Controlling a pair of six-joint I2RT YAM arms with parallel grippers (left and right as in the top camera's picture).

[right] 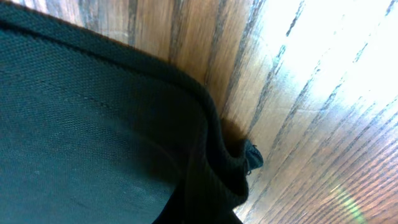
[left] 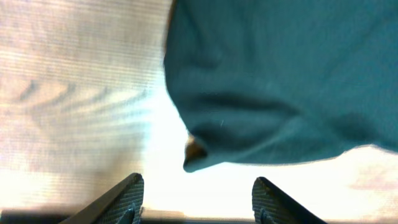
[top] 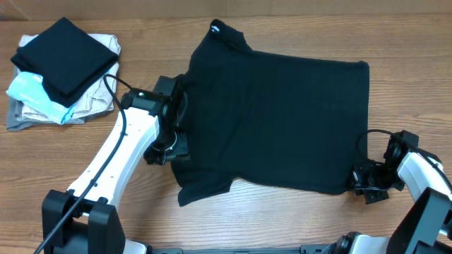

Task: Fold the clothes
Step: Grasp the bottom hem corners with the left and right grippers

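Pinching the soft black shirt [top: 282, 120] at its hem, right jaws clamp tight; left jaws gape.

Black shirt [right: 93, 124], fine knit fabric, filling the left and lower part of the view. Its stitched hem [right: 163, 67] runs diagonally from upper left toward centre, then turns down into a bunched, puckered corner [right: 233, 171] raised slightly and casting a shadow. Wooden table [right: 311, 93], grain diagonal, with strong glare at upper right.

Bare table [top: 155, 42] between shirt [top: 282, 120] and stack [top: 63, 70]
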